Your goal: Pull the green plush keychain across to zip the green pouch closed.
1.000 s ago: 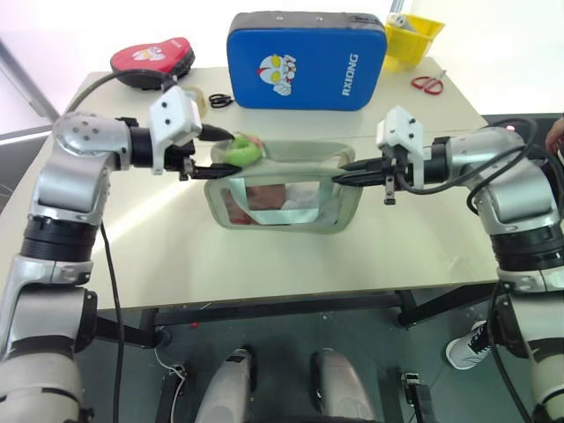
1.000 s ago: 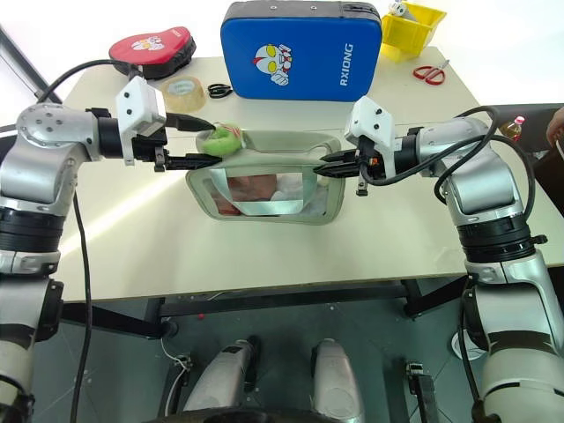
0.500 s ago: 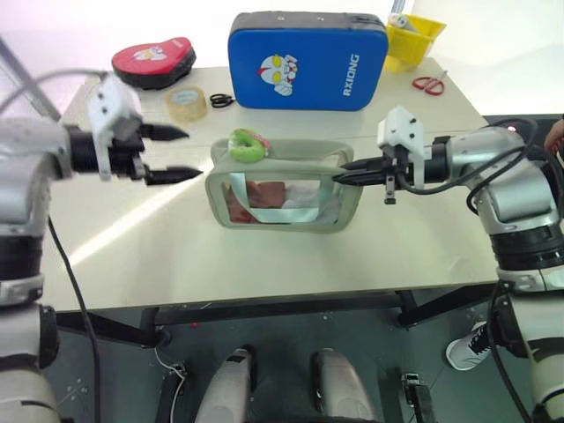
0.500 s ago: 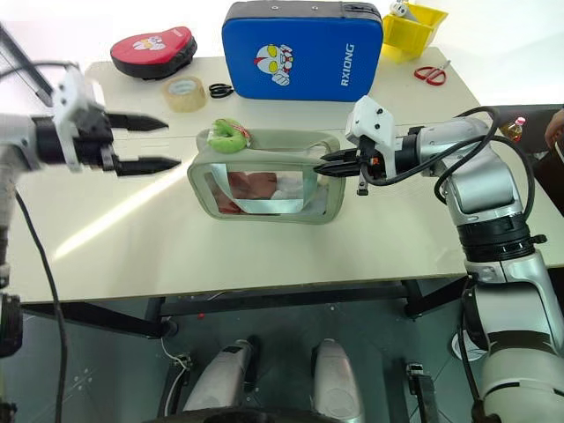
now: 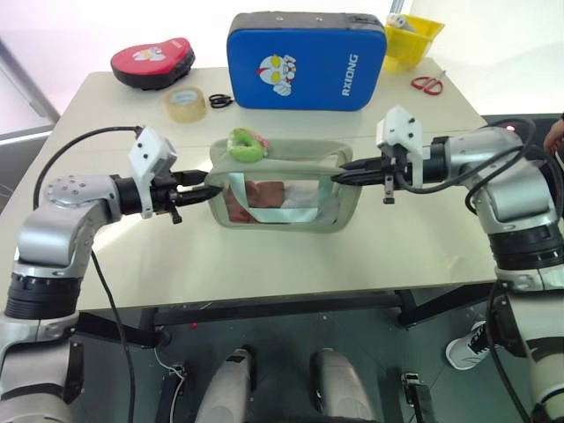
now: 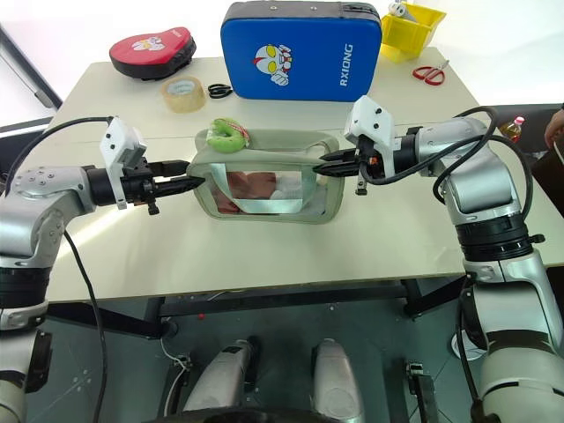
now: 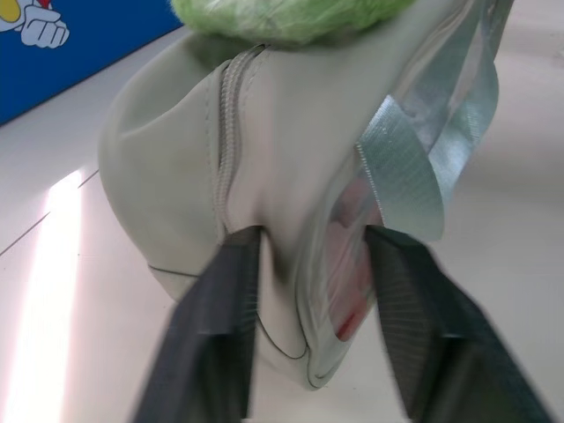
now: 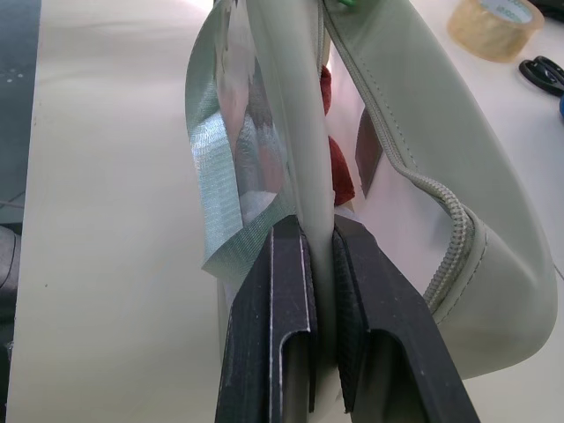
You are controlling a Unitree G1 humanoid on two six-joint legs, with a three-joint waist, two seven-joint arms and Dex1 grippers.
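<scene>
The green pouch (image 5: 280, 222) stands on the table with its clear window facing me. The green plush keychain (image 5: 247, 144) rests on the pouch's top at its left end, and its fuzzy underside (image 7: 291, 18) shows in the left wrist view. My left gripper (image 5: 196, 182) is at the pouch's left end below the keychain; its fingers (image 7: 220, 300) are still apart on either side. My right gripper (image 5: 345, 171) is shut on the pouch's right end, pinching the edge between its pads (image 8: 291, 291).
A blue cartoon pad (image 5: 307, 60) stands at the back, with a red pad (image 5: 152, 60), a tape roll (image 5: 186, 104) and black scissors (image 5: 221, 100) to its left. A yellow bin (image 5: 411, 35) and red scissors (image 5: 428, 84) lie at the back right.
My left gripper left the keychain, swung out to the left while open, then came down to the pouch's left end with its fingers still apart around it. The right gripper and the pouch stayed put.
</scene>
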